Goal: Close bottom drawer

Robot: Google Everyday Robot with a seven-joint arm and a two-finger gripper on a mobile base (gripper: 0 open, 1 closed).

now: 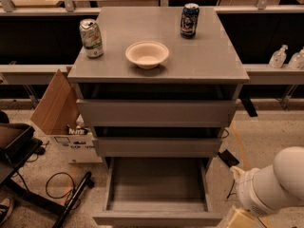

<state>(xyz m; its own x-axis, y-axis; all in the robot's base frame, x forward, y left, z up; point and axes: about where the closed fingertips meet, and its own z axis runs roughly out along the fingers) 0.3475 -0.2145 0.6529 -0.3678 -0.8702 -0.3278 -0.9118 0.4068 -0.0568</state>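
The grey cabinet (156,61) stands in the middle of the view with three drawers. The bottom drawer (156,217) is pulled far out, its empty grey box interior facing up and its flat front near the lower edge. The two drawers above it stand slightly out. My white arm (275,184) comes in at the lower right, right of the open drawer and apart from it. The gripper (240,220) sits at the bottom edge, cut off by the frame, just right of the drawer's front corner.
On the cabinet top stand a green-white can (91,38), a cream bowl (147,54) and a dark blue can (189,20). An open cardboard box (59,108) and a chair base with cables (28,175) sit at the left. Bottles (285,57) stand on the right ledge.
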